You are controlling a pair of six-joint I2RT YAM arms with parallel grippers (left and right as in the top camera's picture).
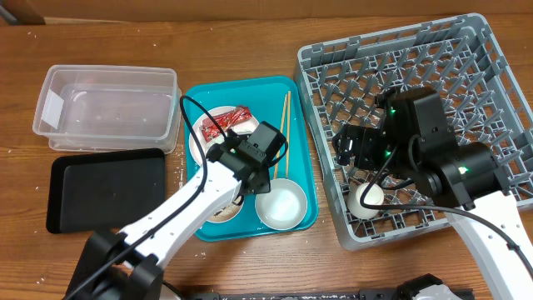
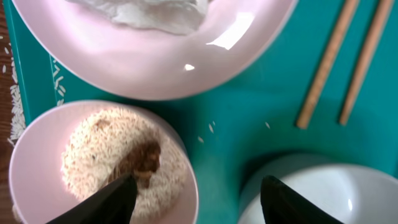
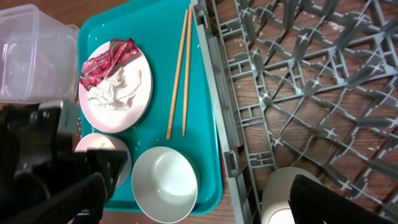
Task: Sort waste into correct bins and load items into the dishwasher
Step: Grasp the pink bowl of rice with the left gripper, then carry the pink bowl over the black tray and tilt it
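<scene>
A teal tray (image 1: 296, 133) holds a pink plate (image 2: 155, 68) with a red wrapper (image 1: 223, 123) and a crumpled tissue (image 3: 115, 93). It also holds two wooden chopsticks (image 1: 285, 125), an empty white bowl (image 1: 281, 204) and a pink bowl of rice (image 2: 118, 155). My left gripper (image 2: 196, 205) is open and low over the tray, one finger above the rice in the pink bowl and the other above the white bowl (image 2: 323, 193). My right gripper (image 1: 354, 150) is open and empty above the grey dish rack (image 1: 466, 75). A white cup (image 1: 369, 198) lies in the rack's near left corner.
A clear plastic container (image 1: 108, 104) stands at the back left, with a black tray (image 1: 108, 192) in front of it. Loose rice grains lie on the table by the teal tray's left edge (image 2: 15, 106). The left arm hides most of the rice bowl from overhead.
</scene>
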